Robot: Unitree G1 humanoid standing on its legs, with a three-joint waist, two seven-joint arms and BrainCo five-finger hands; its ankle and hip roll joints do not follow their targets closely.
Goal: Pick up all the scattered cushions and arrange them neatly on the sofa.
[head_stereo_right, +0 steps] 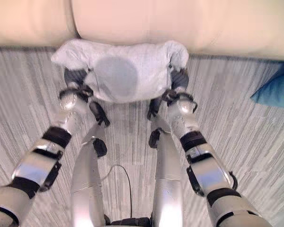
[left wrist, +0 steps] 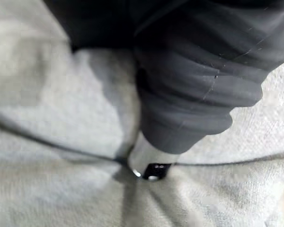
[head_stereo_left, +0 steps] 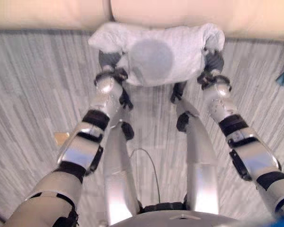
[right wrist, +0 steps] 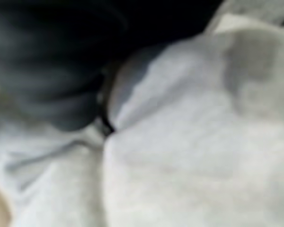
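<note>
The left hand (head_stereo_left: 110,61) and right hand (head_stereo_left: 213,60) press in on opposite ends of a white cushion (head_stereo_left: 156,53), likely to carry it level toward the beige sofa (head_stereo_left: 180,14) just beyond; their fingers are buried in the fabric, so I cannot tell the grip. The cushion, above the grey floor (head_stereo_left: 33,94), looks soft and nubbly, with a grey round patch, sagging between the hands.
</note>
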